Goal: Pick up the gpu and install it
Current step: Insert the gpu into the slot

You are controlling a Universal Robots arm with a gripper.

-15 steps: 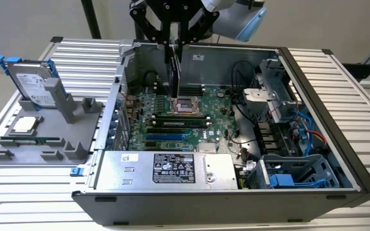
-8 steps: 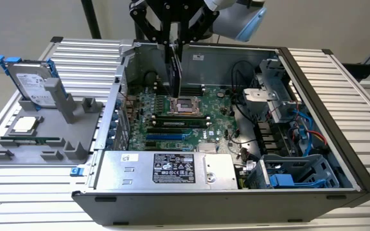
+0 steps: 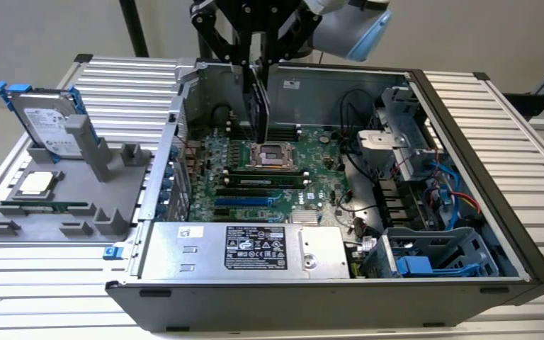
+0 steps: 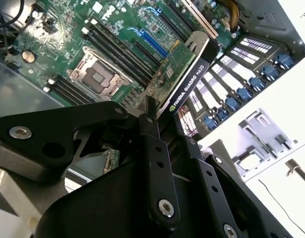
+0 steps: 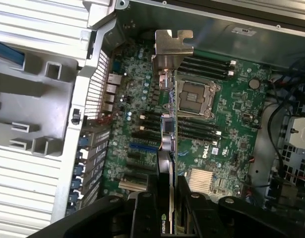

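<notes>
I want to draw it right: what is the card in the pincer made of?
The gpu looks like three materials: a green circuit board, probably fibreglass; a black cooler, seemingly matte plastic; and a bracket of thin silvery metal, shiny and bent.

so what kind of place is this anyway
Probably a robotics lab bench for computer assembly: an open computer case sits on a ribbed metal table, a grey fixture tray beside it holds a hard drive, and the gripper holds the gpu over the motherboard.
</notes>
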